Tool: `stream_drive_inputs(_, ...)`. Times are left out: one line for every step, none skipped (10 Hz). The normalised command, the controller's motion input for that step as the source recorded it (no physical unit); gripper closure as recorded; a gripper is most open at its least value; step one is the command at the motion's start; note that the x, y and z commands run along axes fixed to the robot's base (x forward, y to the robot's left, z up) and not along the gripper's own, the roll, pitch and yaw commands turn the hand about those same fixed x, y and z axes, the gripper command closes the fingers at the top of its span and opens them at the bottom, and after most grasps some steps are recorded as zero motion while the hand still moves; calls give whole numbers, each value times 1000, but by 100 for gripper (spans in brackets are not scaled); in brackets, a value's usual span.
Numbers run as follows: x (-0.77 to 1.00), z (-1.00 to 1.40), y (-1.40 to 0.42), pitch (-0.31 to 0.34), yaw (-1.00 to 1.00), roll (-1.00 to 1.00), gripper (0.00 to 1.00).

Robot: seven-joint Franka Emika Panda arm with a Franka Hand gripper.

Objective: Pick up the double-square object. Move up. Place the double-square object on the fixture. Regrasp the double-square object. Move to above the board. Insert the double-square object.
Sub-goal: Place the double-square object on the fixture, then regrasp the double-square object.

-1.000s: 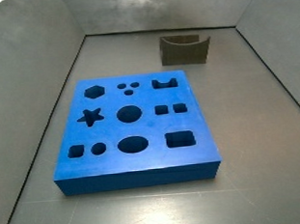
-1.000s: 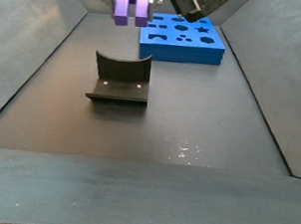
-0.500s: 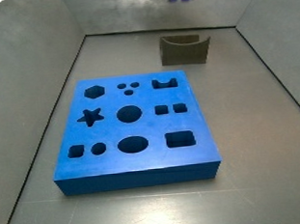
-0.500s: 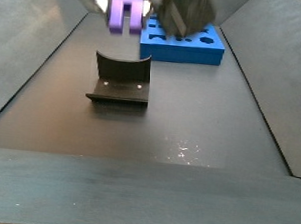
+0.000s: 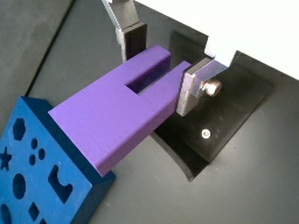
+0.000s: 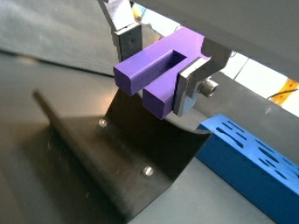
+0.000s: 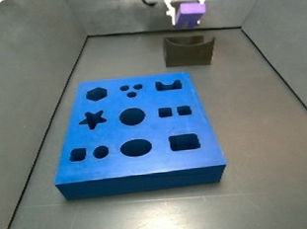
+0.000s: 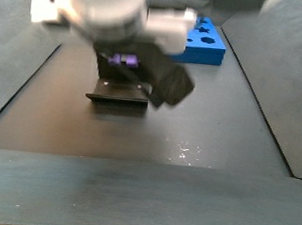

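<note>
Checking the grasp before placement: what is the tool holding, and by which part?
The tool holds the small light-purple plastic double-square block by the two sides of its notched end, above the dark fixture.

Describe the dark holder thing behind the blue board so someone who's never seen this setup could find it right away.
Start from the board, the big bright-blue slab with shaped holes in the middle of the floor. Beyond its far edge, by the back wall, stands the fixture, with the gripper holding the double-square object above it. The fixture is the only dark olive-grey piece, small and U-shaped with raised sides.
</note>
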Motion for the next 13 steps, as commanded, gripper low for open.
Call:
stream_drive_inputs(199, -989, 128, 48, -121, -492, 100)
stream_drive_inputs(173, -809, 110, 43, -118, -333, 100)
stream_drive_inputs(125, -557, 72, 33, -110, -213, 100)
stream_drive_inputs(100, -360, 59, 18, -107, -180, 100)
stream_drive_inputs(94, -238, 59, 8, -106, -167, 100)
stream_drive_inputs(0, 0, 0, 0, 0, 0, 0)
stream_drive_inputs(0, 1000, 0, -57, -6, 4, 0)
stream_drive_inputs(-6, 1000, 1, -53, 0, 5, 0)
stream_drive_inputs(-19, 1000, 3, -45, 12, 11, 0)
stream_drive_inputs(-33, 1000, 0, -22, 39, 23, 0)
stream_drive_inputs(-35, 1000, 1, -8, 46, 24, 0)
stream_drive_inputs(-39, 956, 6, 25, 46, 19, 0)
stream_drive_inputs(-36, 785, 10, 48, 43, 16, 0)
